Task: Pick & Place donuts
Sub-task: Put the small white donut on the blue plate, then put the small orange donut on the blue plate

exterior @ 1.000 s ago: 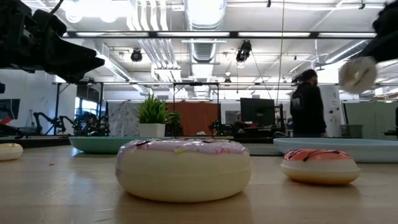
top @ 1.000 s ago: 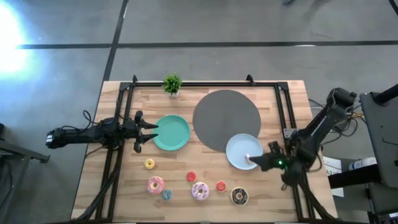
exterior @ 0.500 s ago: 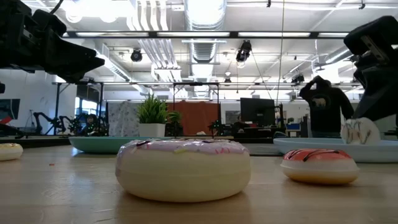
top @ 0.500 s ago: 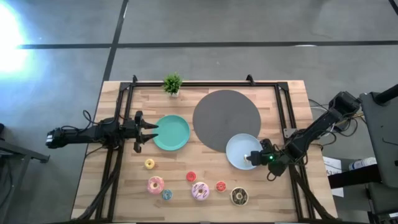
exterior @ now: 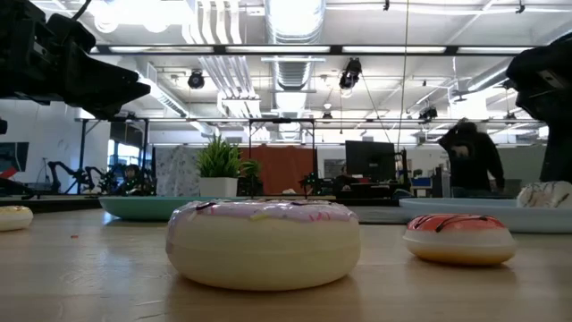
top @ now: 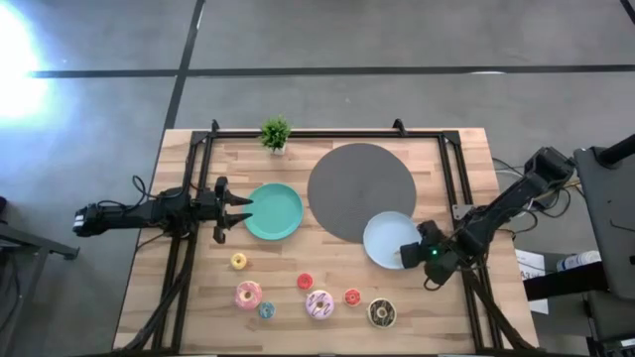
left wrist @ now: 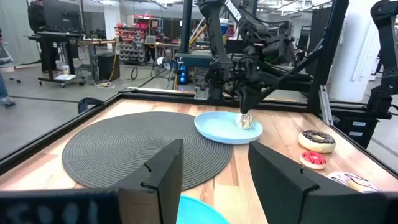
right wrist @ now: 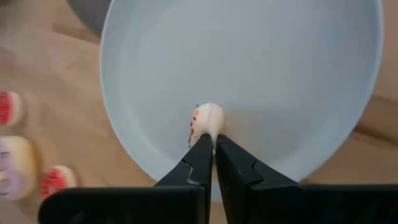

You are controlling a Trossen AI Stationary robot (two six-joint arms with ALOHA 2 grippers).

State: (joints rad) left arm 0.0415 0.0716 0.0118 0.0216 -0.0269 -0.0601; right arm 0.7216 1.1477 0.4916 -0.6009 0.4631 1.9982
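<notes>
White donut [right wrist: 208, 121] on edge, pinched by right gripper [right wrist: 214, 148], touching light-blue plate [right wrist: 261, 74]

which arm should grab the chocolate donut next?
Right. The right gripper is at the light-blue plate, fingers pinching a small white donut, and the chocolate donut lies just below. The left gripper waits by the green plate, farther away.

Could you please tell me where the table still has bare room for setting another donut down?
Free: the green plate, the grey mat, and bare wood between the mat and the donut row. Crowded: the front row of donuts, and the blue plate, where the right claw pinches a donut.
</notes>
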